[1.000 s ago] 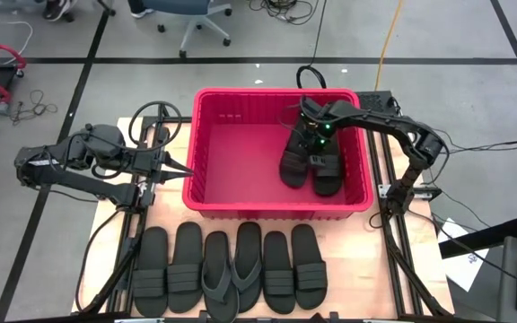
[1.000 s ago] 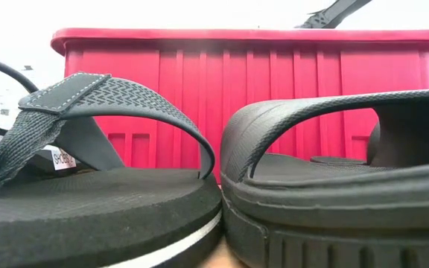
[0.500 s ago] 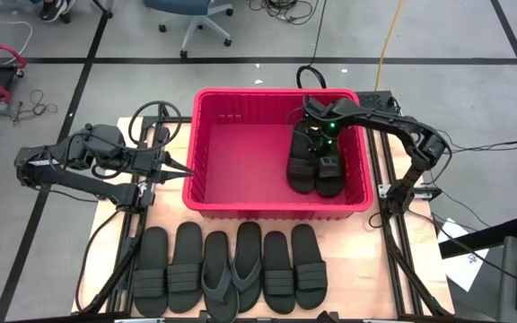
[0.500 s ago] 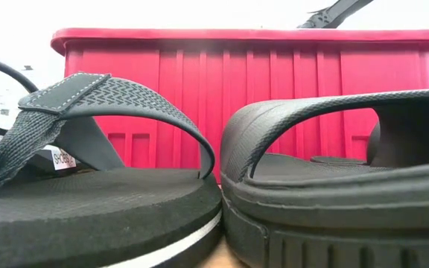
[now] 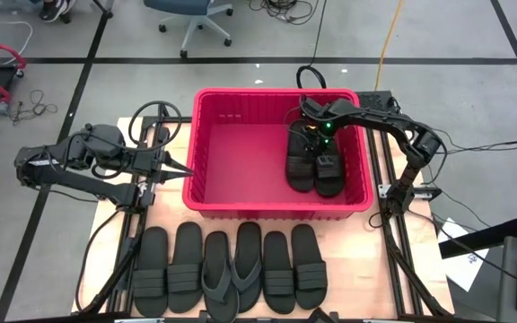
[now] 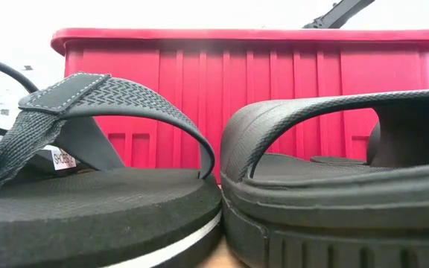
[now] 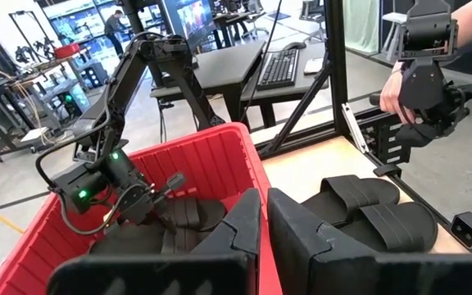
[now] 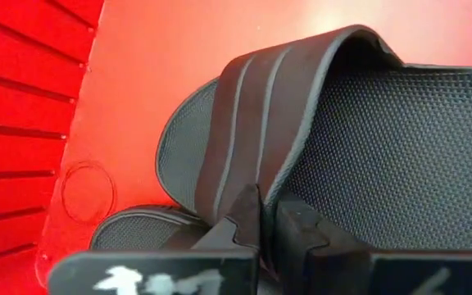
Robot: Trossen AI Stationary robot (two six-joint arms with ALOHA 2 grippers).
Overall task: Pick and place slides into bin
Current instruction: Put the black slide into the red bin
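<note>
Right gripper (image 5: 312, 136) closed down inside the bin (image 5: 240, 148), fingers pinched on the ribbed strap of a slide (image 8: 252, 156); from the right wrist view, fingertips (image 8: 244, 215) tight against that strap with almost no gap. Left gripper (image 5: 184, 170) parked just outside the bin's left wall, fingers nearly together, holding nothing.

Nearest, on the table's near edge: six slides in a row (image 5: 232, 267), side by side, touching or nearly so; four with wide straps, the two in the middle thong-strapped (image 5: 218, 274). In the low view, a thong sandal (image 6: 88, 179) and a wide-strap one (image 6: 334, 171) pressed close together.

Just beyond, the red bin, its near wall close to the row's far ends. Inside, against the right wall: two slides (image 5: 315, 166) lying side by side, soles down, touching each other.

Farther off, an office chair (image 5: 191, 22) on the floor.
</note>
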